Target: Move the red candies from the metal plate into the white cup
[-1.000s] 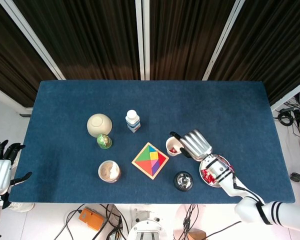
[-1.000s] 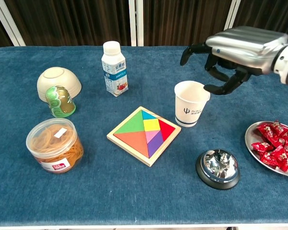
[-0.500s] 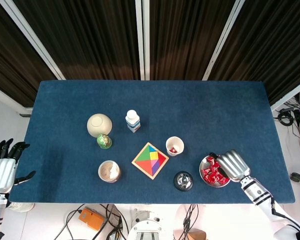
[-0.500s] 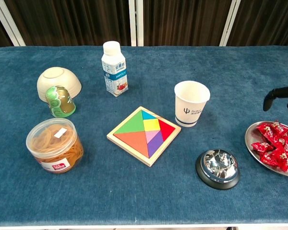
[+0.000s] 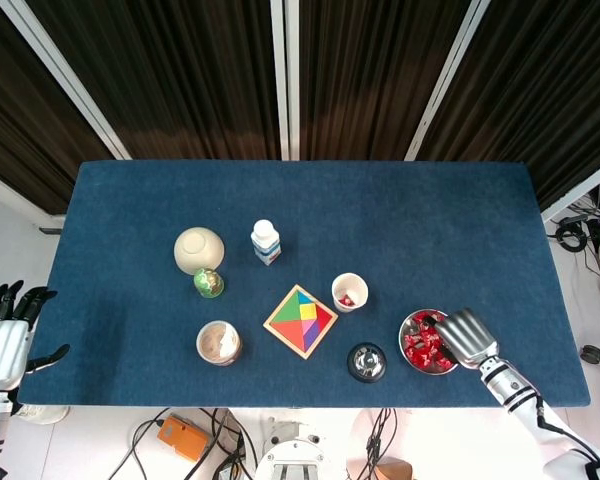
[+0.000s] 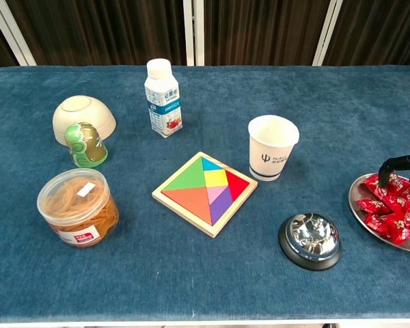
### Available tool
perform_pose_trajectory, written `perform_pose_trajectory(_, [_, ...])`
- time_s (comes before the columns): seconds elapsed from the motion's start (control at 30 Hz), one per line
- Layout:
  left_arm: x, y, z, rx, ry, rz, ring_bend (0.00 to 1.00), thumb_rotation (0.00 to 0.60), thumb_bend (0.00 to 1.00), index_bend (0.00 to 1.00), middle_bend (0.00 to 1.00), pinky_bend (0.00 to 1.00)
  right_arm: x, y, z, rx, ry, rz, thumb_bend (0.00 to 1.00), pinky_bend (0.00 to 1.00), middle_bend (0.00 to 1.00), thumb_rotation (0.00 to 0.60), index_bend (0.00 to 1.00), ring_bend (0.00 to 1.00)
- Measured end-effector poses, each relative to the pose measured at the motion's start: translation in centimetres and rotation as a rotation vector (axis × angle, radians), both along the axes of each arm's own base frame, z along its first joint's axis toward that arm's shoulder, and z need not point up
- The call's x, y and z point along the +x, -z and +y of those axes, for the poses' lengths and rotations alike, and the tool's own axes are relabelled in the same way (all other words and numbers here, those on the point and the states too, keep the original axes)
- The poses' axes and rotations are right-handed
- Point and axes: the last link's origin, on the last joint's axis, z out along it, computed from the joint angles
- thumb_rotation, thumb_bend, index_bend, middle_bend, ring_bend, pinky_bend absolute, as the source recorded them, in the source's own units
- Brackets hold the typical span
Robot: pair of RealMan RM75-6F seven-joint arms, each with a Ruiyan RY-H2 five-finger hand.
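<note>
From the head view, my right hand (image 5: pixel 464 336) sits over the round metal plate (image 5: pixel 412 327) of crinkly red candies (image 5: pixel 417 346), fingers curled down; I cannot tell if it grips any. One white cup (image 5: pixel 349 291) holds a red candy. My left hand (image 5: pixel 2 338) hangs off-table, fingers spread, empty.

From the chest view, one paper cup (image 6: pixel 272 147), one shiny plate (image 6: pixel 369 225), dark fingertips (image 6: pixel 396 164) touching wrappers (image 6: pixel 389 209).

A lab test bench: blue-clothed table (image 5: pixel 460 220) before dark curtains (image 5: pixel 370 70) (cables (image 5: pixel 220 455) trailing below).
</note>
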Motion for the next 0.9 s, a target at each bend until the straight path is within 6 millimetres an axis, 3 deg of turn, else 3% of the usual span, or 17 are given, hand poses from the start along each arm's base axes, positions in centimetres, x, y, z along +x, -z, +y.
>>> perform_pose_trajectory(0.37, [-0.3,0.2,-0.1,-0.005,-0.007,-0.003,0.01,0.6,0.02,0.21,0.17,0.0,-0.5,0.9,0.1,0.023,0.025,0.013,0.49,1.0,0.86,0.6,0.47,1.0])
perform_pose_trajectory(0.67, [-0.6,0.1,-0.3,0.002,-0.015,-0.005,0.0,0.6,0.02,0.21,0.17,0.0,-0.1,0.8,-0.6,-0.003,0.011,0.003,0.65,1.0,0.86,0.6,0.58,1.0])
perform_pose_trajectory(0.9, [-0.8,0.3,-0.4,-0.001,-0.02,-0.008,0.0,0.6,0.02,0.21,0.17,0.0,0.2,0.2,-1.1,-0.026,0.006,0.006,0.69,1.0,0.86,0.6,0.61,1.0])
